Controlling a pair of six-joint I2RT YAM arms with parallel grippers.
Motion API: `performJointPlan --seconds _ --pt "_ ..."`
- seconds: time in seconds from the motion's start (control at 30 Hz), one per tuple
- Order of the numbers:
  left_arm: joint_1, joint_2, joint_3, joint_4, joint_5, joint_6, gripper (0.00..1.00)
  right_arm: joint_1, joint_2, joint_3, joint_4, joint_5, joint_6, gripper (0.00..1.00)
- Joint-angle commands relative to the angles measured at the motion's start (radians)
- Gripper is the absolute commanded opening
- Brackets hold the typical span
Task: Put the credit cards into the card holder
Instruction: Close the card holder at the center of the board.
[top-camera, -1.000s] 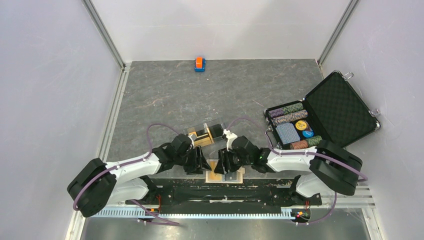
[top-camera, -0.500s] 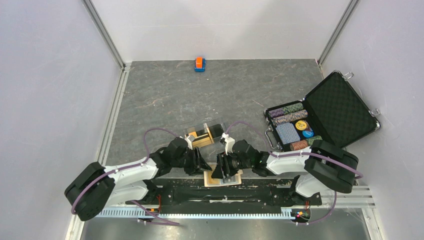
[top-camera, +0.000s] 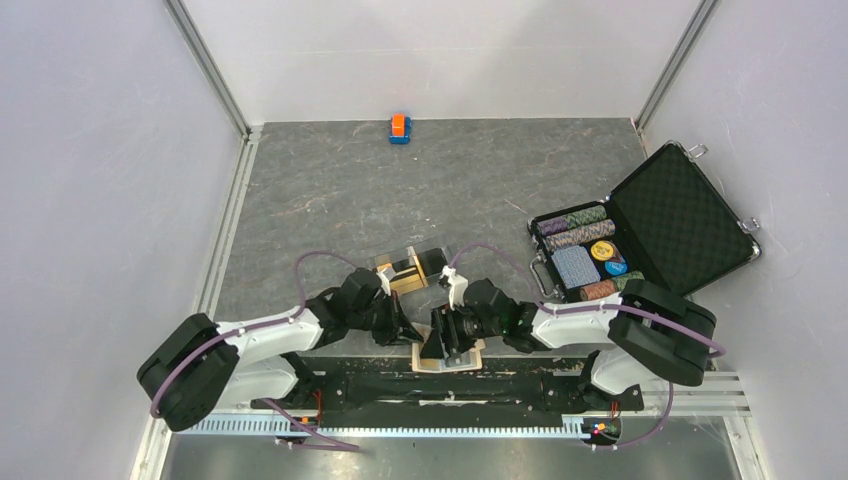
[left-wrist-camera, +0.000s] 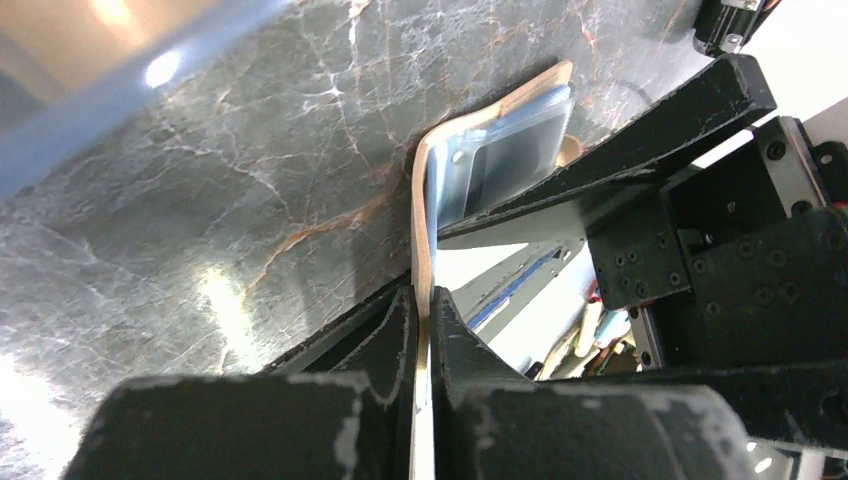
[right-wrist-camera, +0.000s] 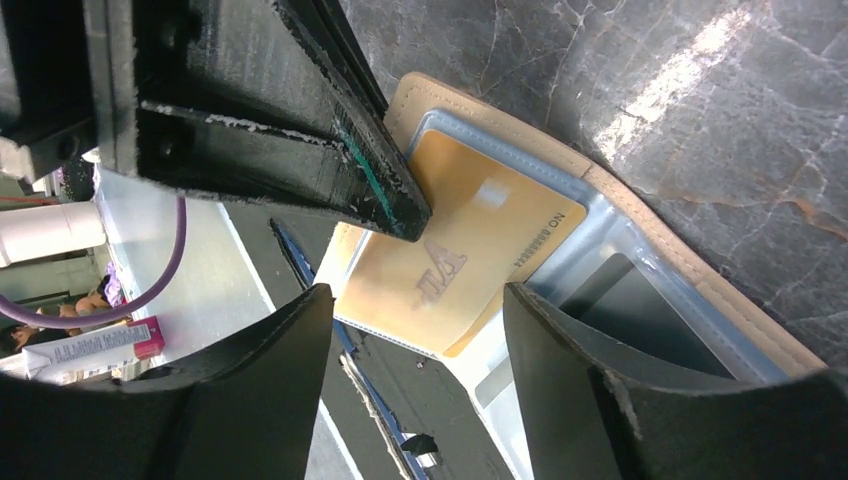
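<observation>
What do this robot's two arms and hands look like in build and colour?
Both the left arm and the right arm have white links between bulky black joint housings, and a purple cable loops along each. The left hand and the right hand have flat, angular black fingers whose edges are scuffed whitish.

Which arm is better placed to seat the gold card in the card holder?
Right: the right gripper, open, hangs over the gold card; the left gripper is shut on the edge of the card holder.
</observation>
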Motion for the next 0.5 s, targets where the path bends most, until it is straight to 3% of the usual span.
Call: performJointPlan --seconds 0.0,0.17,0.47 --pt "-0.005 0.009 0.131 -0.197 -0.051 0.129 0.02 0.019 0.002 0.059 -0.112 0.010 -0.031 0.68" --pt "0.012 -0.022 0.291 -0.489 -0.172 0.274 0.02 0.019 -0.023 0.139 -0.331 0.135 -0.112 0.77" --pt "0.041 0.029 0.467 -0.771 -0.240 0.437 0.02 0.018 -0.001 0.175 -0.409 0.205 -0.142 0.82"
